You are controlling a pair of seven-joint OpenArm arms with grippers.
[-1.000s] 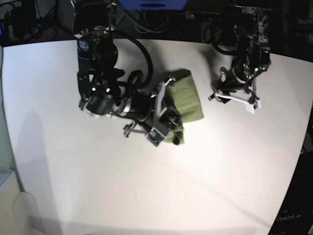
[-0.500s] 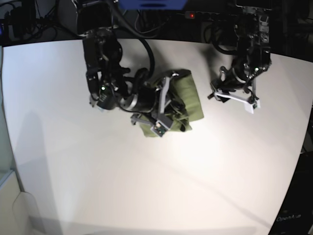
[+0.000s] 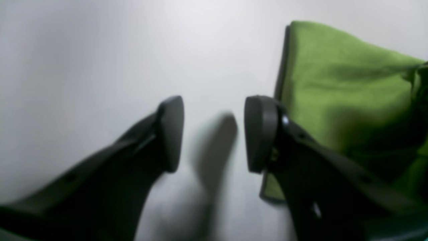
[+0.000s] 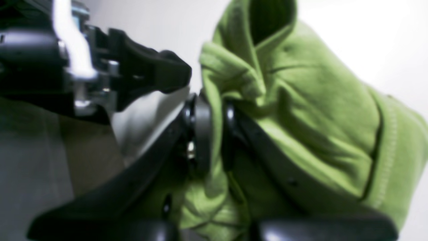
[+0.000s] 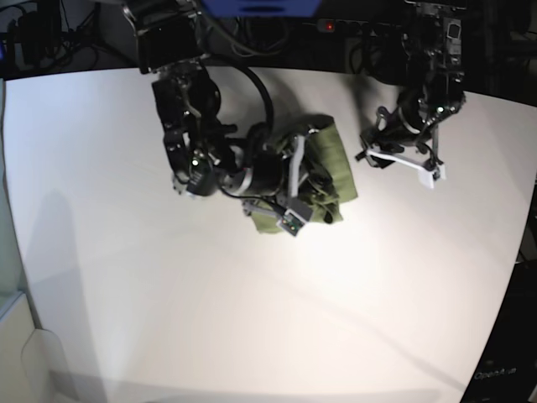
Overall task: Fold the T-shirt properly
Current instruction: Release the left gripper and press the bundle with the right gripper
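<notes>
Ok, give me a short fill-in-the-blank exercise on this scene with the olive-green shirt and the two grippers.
1. The right gripper is shut on a fold of the olive-green cotton T-shirt, which is ____ in colour.
2. The left gripper holds nothing; its jaws stand ____.
3. In the base view, the T-shirt lies bunched on the flat ____ table.
4. In the left wrist view, the T-shirt lies on the ____ side.

Missing words: green; open; white; right

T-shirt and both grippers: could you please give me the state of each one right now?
T-shirt: bunched into a compact bundle on the table, one fold pinched and lifted.
Right gripper: shut on a fold of the T-shirt.
Left gripper: open, holding nothing, just beside the T-shirt's edge, above bare table.
</notes>
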